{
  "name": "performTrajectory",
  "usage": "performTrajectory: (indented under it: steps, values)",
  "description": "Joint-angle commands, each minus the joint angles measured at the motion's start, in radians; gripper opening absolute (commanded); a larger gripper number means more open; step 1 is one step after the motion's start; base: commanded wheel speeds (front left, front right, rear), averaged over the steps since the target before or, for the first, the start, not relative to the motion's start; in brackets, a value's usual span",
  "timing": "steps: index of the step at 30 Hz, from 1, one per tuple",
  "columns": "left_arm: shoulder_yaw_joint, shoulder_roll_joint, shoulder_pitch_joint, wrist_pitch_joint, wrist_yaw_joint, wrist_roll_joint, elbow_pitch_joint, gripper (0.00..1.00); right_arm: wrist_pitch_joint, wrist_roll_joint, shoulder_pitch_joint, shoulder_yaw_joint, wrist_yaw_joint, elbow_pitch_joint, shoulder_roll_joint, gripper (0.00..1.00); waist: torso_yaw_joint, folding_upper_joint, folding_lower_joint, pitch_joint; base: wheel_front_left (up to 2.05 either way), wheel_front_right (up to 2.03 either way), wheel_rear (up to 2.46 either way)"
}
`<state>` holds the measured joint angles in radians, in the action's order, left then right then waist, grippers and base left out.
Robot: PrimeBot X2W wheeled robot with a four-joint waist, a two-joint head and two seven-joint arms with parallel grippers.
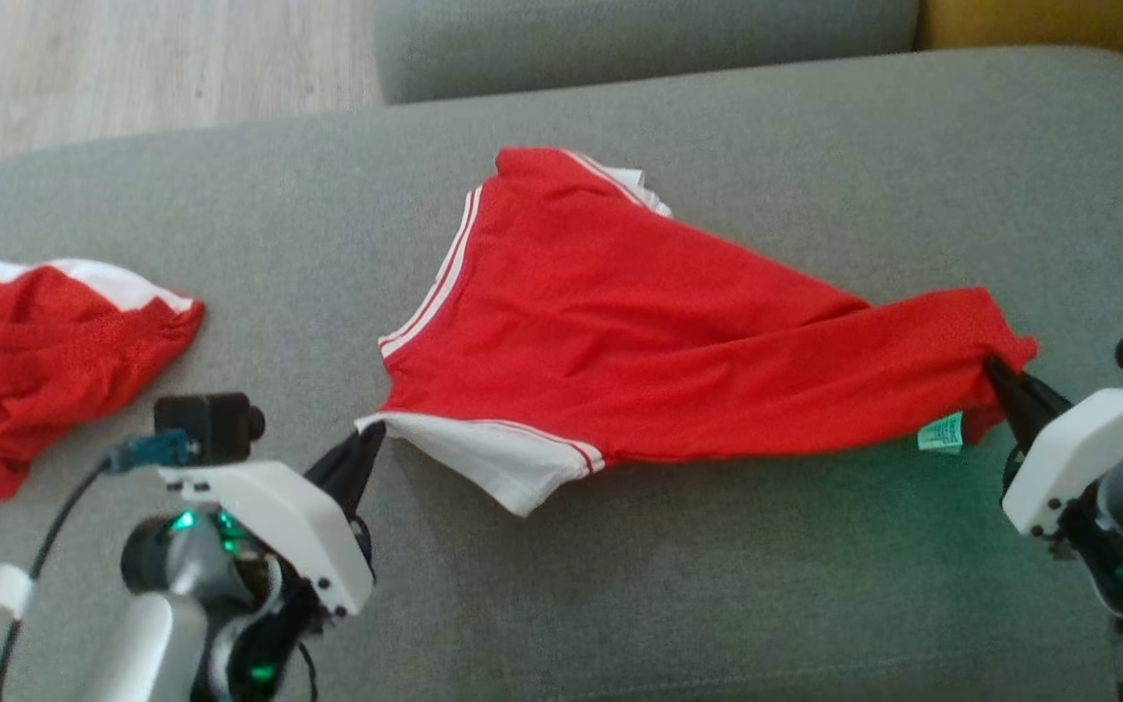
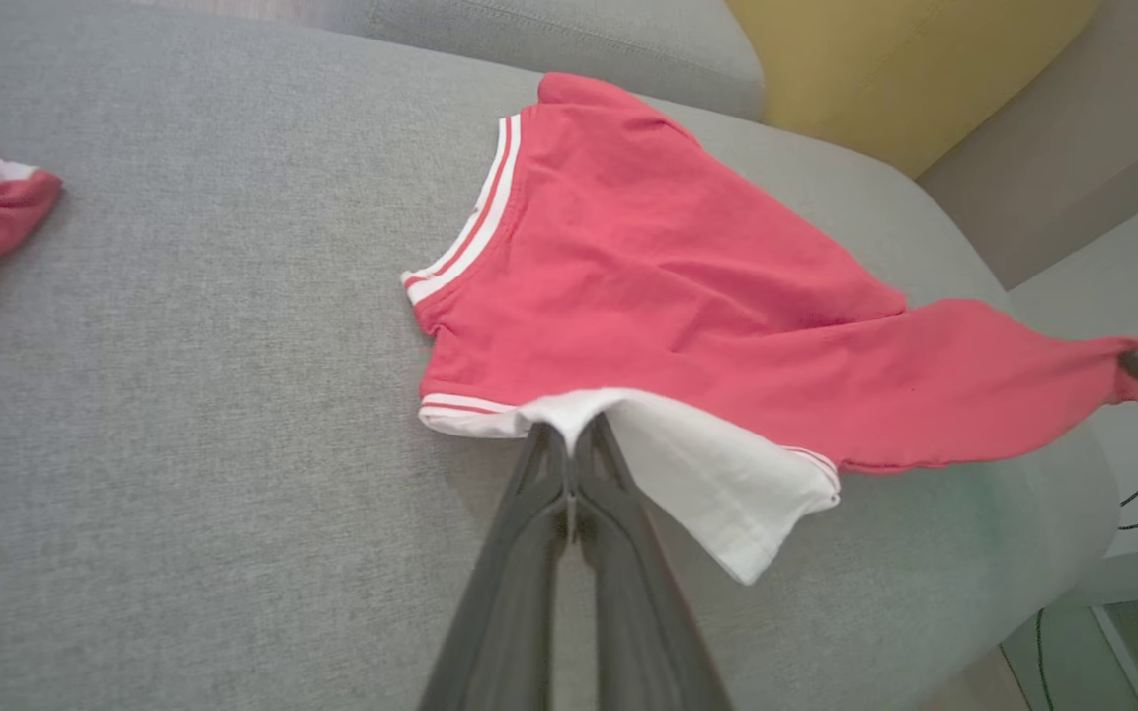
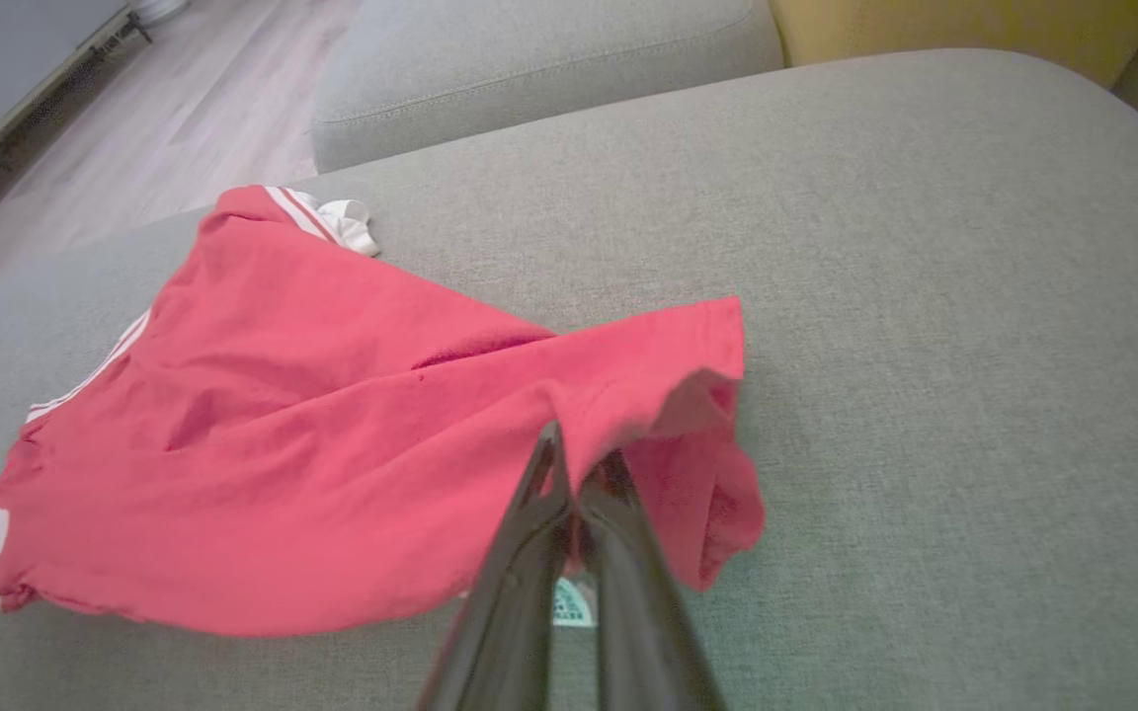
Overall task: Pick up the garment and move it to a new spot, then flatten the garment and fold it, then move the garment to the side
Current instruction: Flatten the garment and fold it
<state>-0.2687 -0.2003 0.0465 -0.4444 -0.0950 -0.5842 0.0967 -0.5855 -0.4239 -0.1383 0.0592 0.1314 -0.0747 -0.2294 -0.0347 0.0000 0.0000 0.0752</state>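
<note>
Red jersey T-shirt (image 1: 639, 331), white-sleeved with red-and-white striped trim, is stretched between the two pincers over the grey woven sofa cushion (image 1: 717, 585). Most of the cloth is rested on the cushion. The end towards the right pincer is drawn into a narrow band, so a rough triangle is formed, tapering to the right.

Left pincer (image 1: 367, 441): fingers pressed together on the edge of the white short sleeve (image 1: 498, 463). The cloth is pinched at the very tips, and the rest of the sleeve is spread just to their right.

Right pincer (image 1: 998, 375): fingers pressed together on the red hem end, with bunched cloth draped either side of the tips. A small green care label (image 1: 940, 432) is noted just left of these tips.

Judgement: opposite ends are held so that tension can be put along the shirt and creases drawn out. The flattening step is taken to be in hand, with folding not yet begun. A diagonal ridge is noted across the body, so the cloth is not yet flat.

Well to the left of the left pincer, a second crumpled red-and-white mesh garment (image 1: 25, 361) is laid on the same cushion, apart from the shirt. Beyond both pincers, a further grey cushion (image 1: 639, 39), pale wooden floor (image 1: 133, 68) and a yellow cushion (image 1: 1059, 24) are recorded.
</note>
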Motion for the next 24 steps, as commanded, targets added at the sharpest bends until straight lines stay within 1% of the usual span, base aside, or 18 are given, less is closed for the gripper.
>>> performTrajectory:
  steps: [1, 4, 5, 7, 10, 13, 16, 18, 19, 21, 24]
  values:
    - [0.048, -0.03, 0.079, -0.006, 0.009, 0.001, 0.041, 0.0, -0.003, -0.009, -0.043, -0.01, -0.001, 0.053, -0.012, 0.0, 0.005, 0.0, 0.0, 0.033, 0.0, 0.0, 0.0]
    - [0.047, -0.055, 0.188, -0.03, 0.036, 0.01, 0.009, 0.0, -0.012, -0.046, -0.103, -0.025, -0.001, 0.052, -0.014, 0.0, 0.013, 0.0, 0.0, 0.095, 0.0, 0.0, 0.0]
    - [0.045, -0.064, 0.294, -0.047, 0.062, 0.009, -0.04, 0.0, -0.018, -0.082, -0.174, -0.039, -0.001, 0.03, -0.029, 0.0, 0.02, 0.0, 0.0, 0.148, 0.0, 0.0, 0.0]
    - [0.035, -0.076, 0.417, -0.059, 0.095, 0.02, -0.111, 0.0, -0.024, -0.127, -0.262, -0.057, -0.001, -0.009, -0.049, 0.0, 0.027, 0.0, 0.0, 0.196, 0.0, 0.0, 0.0]
    - [0.014, -0.077, 0.614, -0.077, 0.146, 0.031, -0.24, 0.0, -0.032, -0.196, -0.42, -0.081, -0.001, -0.089, -0.077, 0.0, 0.035, 0.0, 0.0, 0.268, 0.0, 0.0, 0.0]
    - [-0.002, -0.07, 0.811, -0.078, 0.178, 0.04, -0.382, 0.0, -0.033, -0.254, -0.594, -0.105, -0.001, -0.189, -0.098, 0.0, 0.042, 0.0, 0.0, 0.332, 0.0, 0.0, 0.0]
    - [-0.007, -0.059, 1.004, -0.054, 0.196, 0.049, -0.513, 0.0, -0.014, -0.272, -0.77, -0.137, -0.001, -0.287, -0.117, 0.0, 0.047, 0.0, 0.0, 0.383, 0.0, 0.0, 0.0]
    - [-0.032, -0.073, 1.13, -0.022, 0.204, 0.097, -0.588, 0.0, 0.008, -0.283, -0.886, -0.151, -0.001, -0.349, -0.116, 0.0, 0.049, 0.0, 0.0, 0.412, 0.0, 0.0, 0.0]
    - [-0.032, -0.073, 1.13, -0.022, 0.204, 0.097, -0.588, 0.0, 0.008, -0.283, -0.886, -0.151, -0.001, -0.349, -0.116, 0.0, 0.049, 0.0, 0.0, 0.412, 0.0, 0.0, 0.0]
    - [-0.023, -0.057, 1.242, 0.018, 0.208, 0.095, -0.661, 0.0, 0.04, -0.298, -0.997, -0.155, -0.001, -0.407, -0.108, 0.0, 0.051, 0.0, 0.0, 0.432, 0.0, 0.0, 0.0]
    - [-0.013, -0.041, 1.401, 0.08, 0.212, 0.098, -0.758, 0.0, 0.102, -0.292, -1.152, -0.2, -0.001, -0.459, -0.125, 0.0, 0.059, 0.0, 0.0, 0.455, 0.0, 0.0, 0.0]
